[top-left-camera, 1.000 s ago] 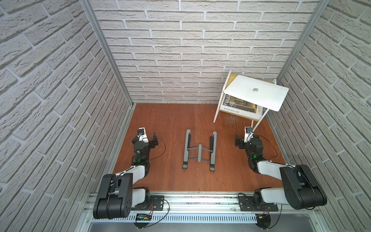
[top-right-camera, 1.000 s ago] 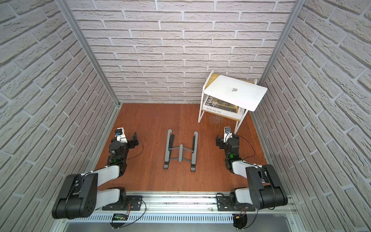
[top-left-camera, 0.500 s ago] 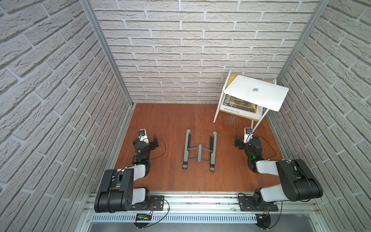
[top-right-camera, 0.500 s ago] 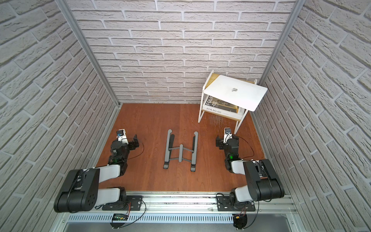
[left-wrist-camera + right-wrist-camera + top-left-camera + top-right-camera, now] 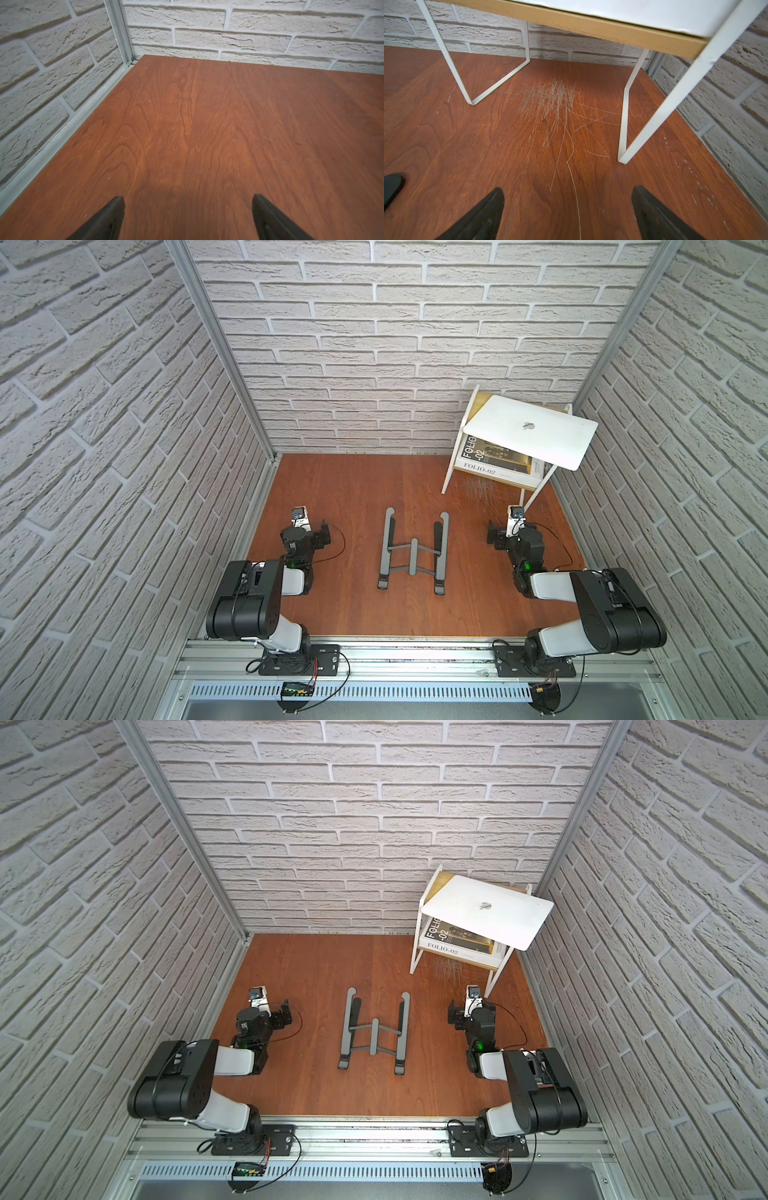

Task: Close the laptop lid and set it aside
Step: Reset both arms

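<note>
The laptop (image 5: pixel 536 435) (image 5: pixel 486 913) lies flat on top of the small white shelf (image 5: pixel 451 472) at the back right corner. The laptop lid is down, with its silver-white outside and grey apple logo facing up. My left gripper (image 5: pixel 323 536) (image 5: pixel 188 205) sits low over the wooden floor at the left. It is open, with nothing between its fingers. My right gripper (image 5: pixel 494 537) (image 5: pixel 568 197) is low at the right, just in front of the shelf's legs. It is open too and holds nothing. Both are well away from the laptop.
A dark grey H-shaped folding stand (image 5: pixel 411 556) (image 5: pixel 374 1033) lies in the middle of the wooden table (image 5: pixel 353 489). A white "FOLIO-02" book (image 5: pixel 494 462) rests on the shelf's lower board. White shelf legs (image 5: pixel 625 124) stand close ahead of the right gripper. Brick walls enclose three sides.
Both arms have moved a little, their elbows shifting while the grippers stay low and open. The laptop has not moved.
</note>
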